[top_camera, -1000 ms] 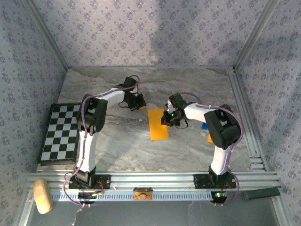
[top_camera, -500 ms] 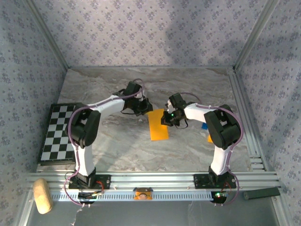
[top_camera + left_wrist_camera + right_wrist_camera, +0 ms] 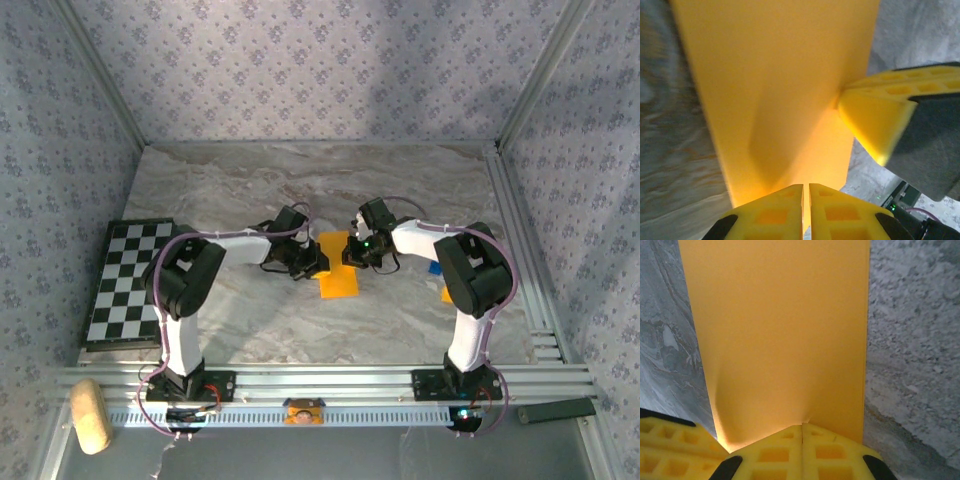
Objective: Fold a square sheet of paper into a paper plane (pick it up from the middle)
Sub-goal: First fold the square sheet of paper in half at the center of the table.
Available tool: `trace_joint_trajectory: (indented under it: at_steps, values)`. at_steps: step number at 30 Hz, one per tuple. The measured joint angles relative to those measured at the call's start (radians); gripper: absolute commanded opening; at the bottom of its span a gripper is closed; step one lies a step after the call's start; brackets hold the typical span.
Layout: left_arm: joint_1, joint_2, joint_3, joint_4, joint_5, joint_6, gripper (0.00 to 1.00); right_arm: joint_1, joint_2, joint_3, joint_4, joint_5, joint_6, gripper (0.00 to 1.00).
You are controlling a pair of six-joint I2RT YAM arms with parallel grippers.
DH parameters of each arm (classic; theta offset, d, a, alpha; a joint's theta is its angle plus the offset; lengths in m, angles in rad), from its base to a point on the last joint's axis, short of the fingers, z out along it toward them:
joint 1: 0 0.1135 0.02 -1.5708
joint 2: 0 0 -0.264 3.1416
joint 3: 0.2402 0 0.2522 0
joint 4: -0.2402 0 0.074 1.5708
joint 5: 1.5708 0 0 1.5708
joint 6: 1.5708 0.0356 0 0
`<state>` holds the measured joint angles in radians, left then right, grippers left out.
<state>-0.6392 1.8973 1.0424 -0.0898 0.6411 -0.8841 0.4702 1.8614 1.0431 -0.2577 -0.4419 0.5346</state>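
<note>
Swinging away from the chequered board [image 3: 128, 283], the left arm [image 3: 240, 238] has reached the folded sheet [image 3: 338, 280], lying on the desk [image 3: 250, 180] well right of that board, long axis running away from the bases. Left jaws, nearly closed, touch its board-side edge; right jaws, closed, its far edge. Wrist views show dimpling; pinching is unclear.

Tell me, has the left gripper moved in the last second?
Yes. The left gripper has moved away from the chequered board, rightward and toward the near edge, reaching the left side of the orange paper.
</note>
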Motion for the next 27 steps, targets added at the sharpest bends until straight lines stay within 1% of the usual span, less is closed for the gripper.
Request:
trace_joint_trajectory:
  at_steps: [10,17,22,27]
  values:
    - [-0.035,-0.011,-0.082,0.043,0.008,0.030,0.10,0.000,-0.006,-0.015,0.019,0.000,0.007,0.00]
    - [-0.051,-0.070,-0.163,0.061,-0.006,0.072,0.11,-0.001,-0.009,-0.019,0.023,0.000,0.007,0.00]
    - [-0.077,-0.100,-0.171,-0.002,-0.039,0.113,0.11,-0.001,-0.009,-0.019,0.023,0.000,0.007,0.00]
    - [-0.126,-0.112,-0.130,-0.112,-0.104,0.152,0.11,-0.001,-0.009,-0.019,0.021,0.000,0.007,0.00]
